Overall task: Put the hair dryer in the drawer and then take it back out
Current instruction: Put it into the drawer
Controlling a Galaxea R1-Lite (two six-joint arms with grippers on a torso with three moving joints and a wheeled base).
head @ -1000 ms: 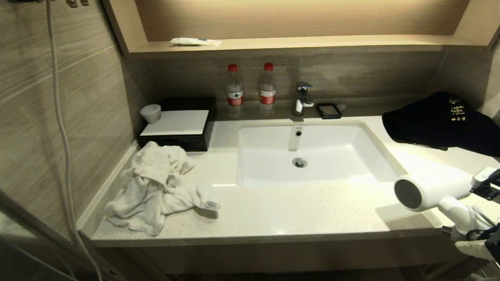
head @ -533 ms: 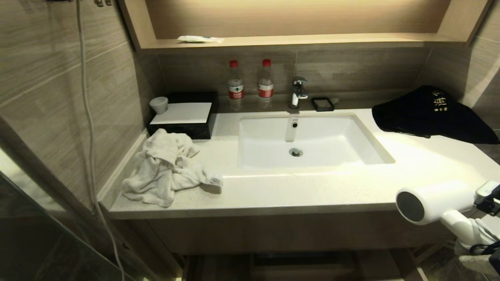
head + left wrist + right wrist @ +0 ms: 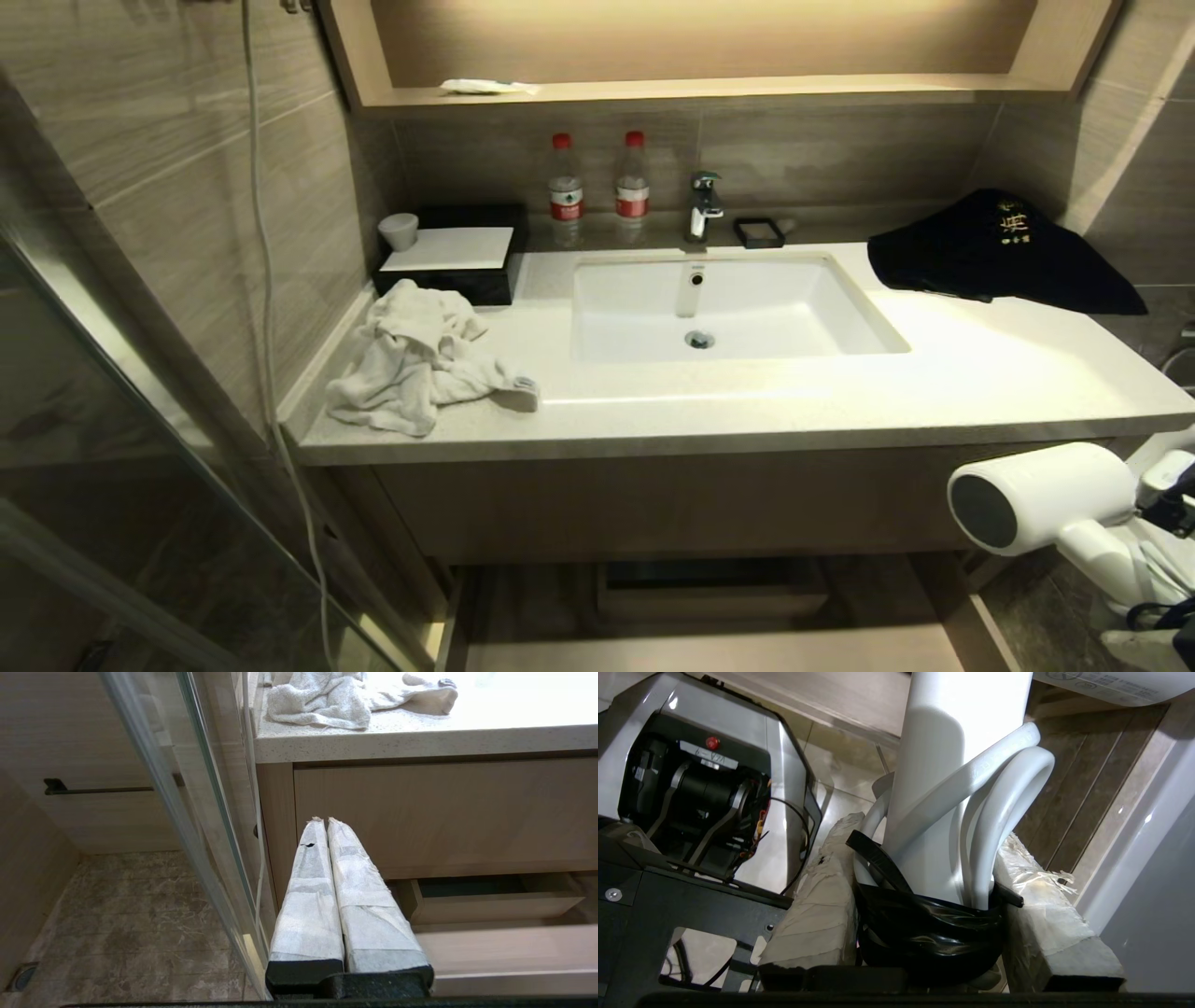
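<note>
At 4 o'clock in the head view, nearest, the right gripper (image 3: 924,877) is clamped on the handle and bundled cord of the white hair dryer with dark grey round end (image 3: 1036,499), held in air below the counter edge. At 6 o'clock, the light-brown wood-grain drawer (image 3: 719,649) stands open. Left gripper (image 3: 322,820) pinched together, empty. Farther, at 12 o'clock, the white rectangular sink (image 3: 794,280).

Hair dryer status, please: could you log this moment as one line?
right gripper: shut on hair dryer handle | dryer: below counter edge | drawer: open | left gripper: shut, idle
</note>
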